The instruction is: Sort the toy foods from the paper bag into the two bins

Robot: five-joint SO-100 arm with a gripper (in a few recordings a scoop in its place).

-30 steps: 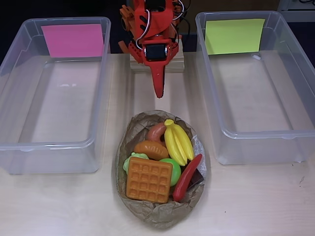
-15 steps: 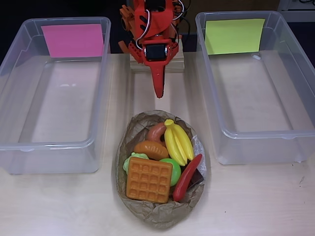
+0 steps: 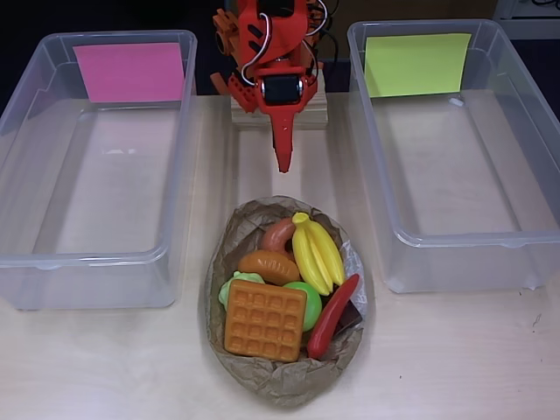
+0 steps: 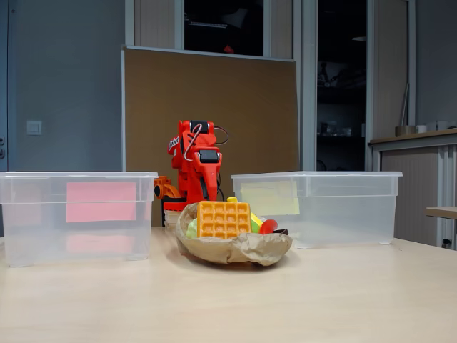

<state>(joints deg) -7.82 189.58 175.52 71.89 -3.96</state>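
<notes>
From above, the gripper (image 3: 283, 157) is seen with its fingers pressed together, holding nothing, behind the paper bag (image 3: 284, 381) full of toy foods (image 3: 265, 319). From the front, both bins (image 4: 77, 214) look empty. The piled toys could be knocked out.

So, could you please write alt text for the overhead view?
A paper bag full of toy foods sits on a table between two bins, both without toys; the orange gripper points at it from behind.

chocolate bar (image 3: 349, 317) mostly buried, green apple partly covered
</notes>
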